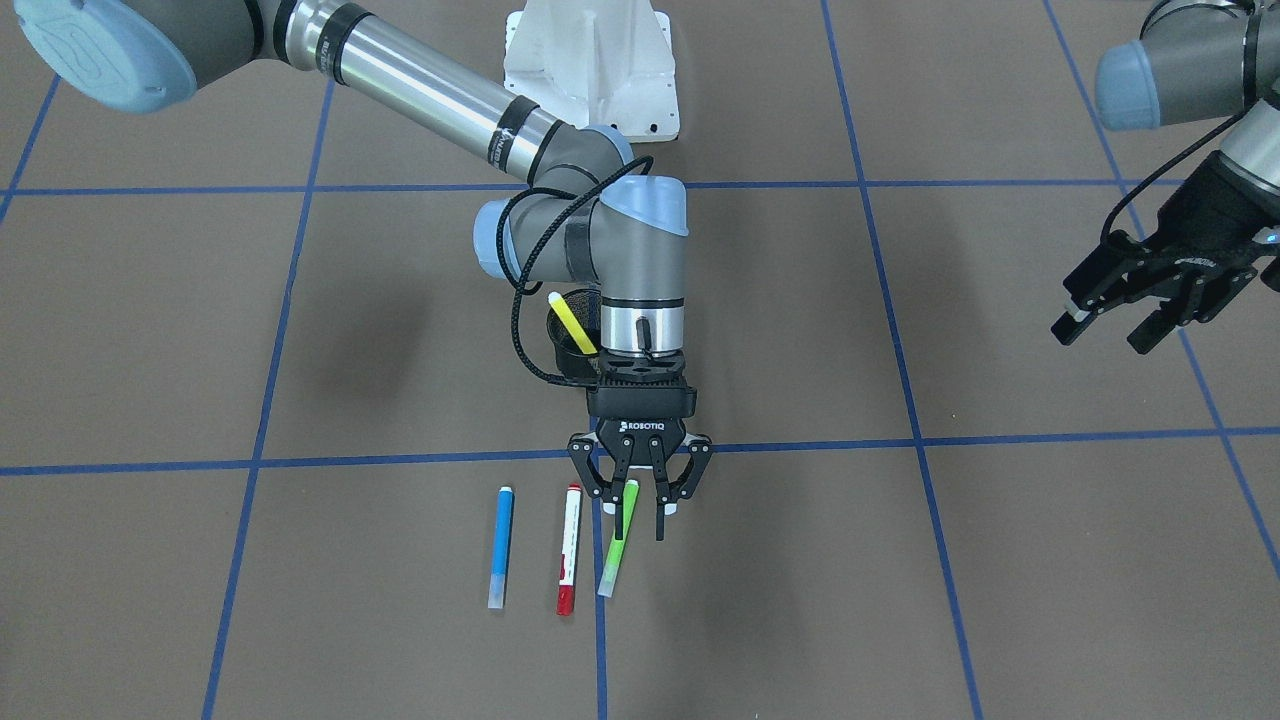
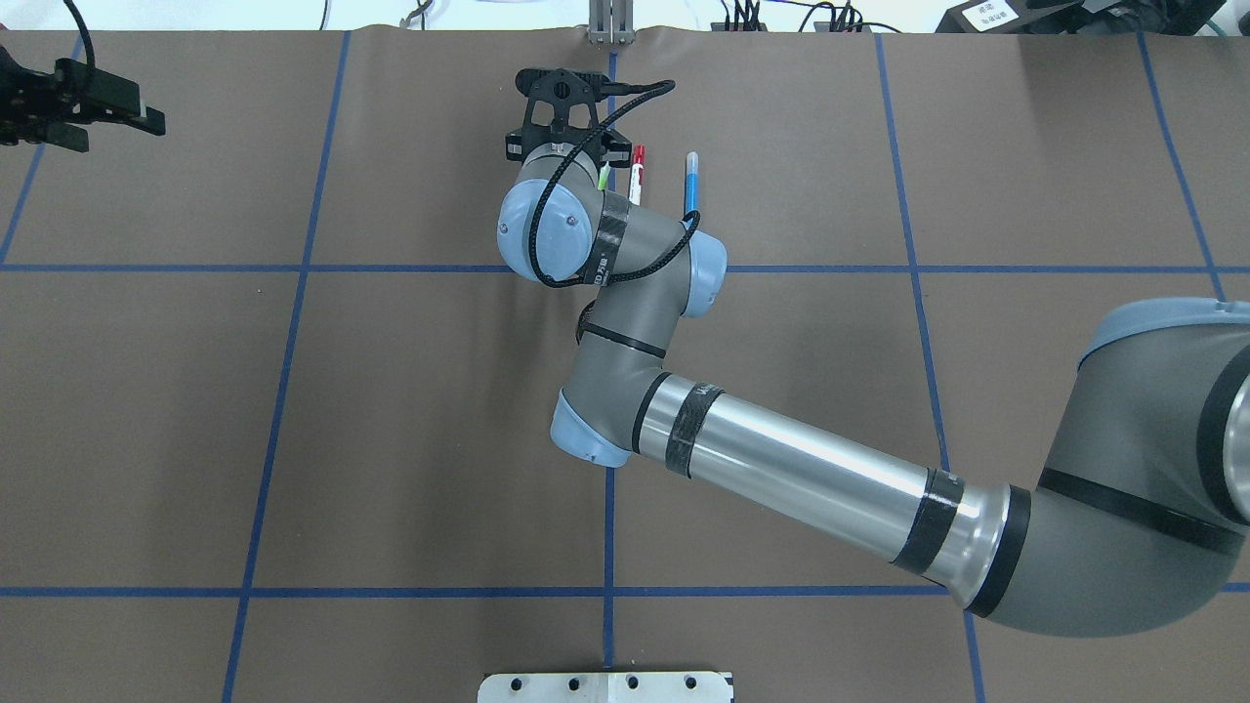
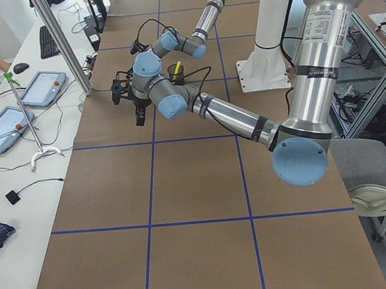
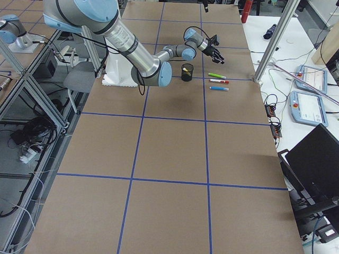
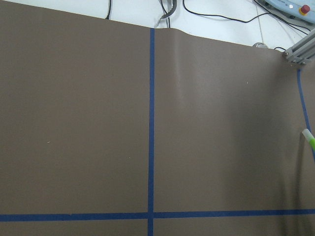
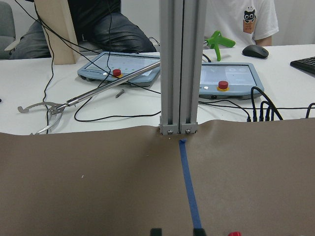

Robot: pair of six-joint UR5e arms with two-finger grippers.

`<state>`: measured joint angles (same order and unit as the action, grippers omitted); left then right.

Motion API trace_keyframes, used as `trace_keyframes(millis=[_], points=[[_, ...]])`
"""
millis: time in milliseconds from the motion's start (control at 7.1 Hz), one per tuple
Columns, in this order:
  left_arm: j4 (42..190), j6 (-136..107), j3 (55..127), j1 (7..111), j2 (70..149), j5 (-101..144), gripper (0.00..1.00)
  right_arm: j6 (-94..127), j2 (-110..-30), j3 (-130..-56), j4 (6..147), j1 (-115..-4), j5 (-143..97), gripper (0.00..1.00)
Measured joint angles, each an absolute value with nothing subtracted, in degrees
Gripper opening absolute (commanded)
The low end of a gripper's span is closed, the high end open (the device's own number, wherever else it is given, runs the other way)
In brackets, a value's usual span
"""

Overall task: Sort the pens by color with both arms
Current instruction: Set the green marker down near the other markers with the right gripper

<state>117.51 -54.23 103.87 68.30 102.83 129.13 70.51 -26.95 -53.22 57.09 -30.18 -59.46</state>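
Observation:
Three pens lie side by side on the brown table: blue (image 1: 502,547), white-bodied with red ends (image 1: 569,550), and light green (image 1: 617,545). The yellow pen (image 1: 572,322) stands in a black mesh cup (image 1: 570,350). My right gripper (image 1: 636,505) points down at a slant, open, with its fingers on either side of the green pen's upper end. In the right wrist view only the fingertips (image 6: 155,231) show, with a red pen end (image 6: 234,234) beside them. My left gripper (image 1: 1110,325) hangs open and empty far to the side, above the table.
The white pedestal base (image 1: 590,70) stands behind the cup. Blue tape lines cross the table. An aluminium post (image 6: 178,64), control tablets, cables and seated people are beyond the far edge. The right forearm (image 2: 801,478) spans the table's middle.

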Motion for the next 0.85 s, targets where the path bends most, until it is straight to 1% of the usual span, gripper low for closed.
trace_keyframes(millis=[141,282,564,705,846], points=[[117.5,-54.2,103.9,68.3,102.9,129.1,0.99,70.7,-27.2,-54.2,56.9,-30.4,-60.3,0.78],[117.0,-54.9,103.8,68.3,103.5,129.2,0.99,71.0,-28.4,-57.8,56.8,-31.1,-62.5,0.84],[110.7,-59.7,103.9,67.0,109.1,129.1,0.99,73.1,-32.8,-68.9,57.7,-35.0,-72.6,0.85],[105.4,-62.2,104.3,65.7,112.7,129.0,0.99,75.0,-34.9,-74.5,60.5,-38.2,-79.9,0.98],[100.7,-64.9,104.7,63.7,115.9,128.2,0.99,76.4,-37.8,-80.9,65.3,-42.0,-88.3,0.98]])
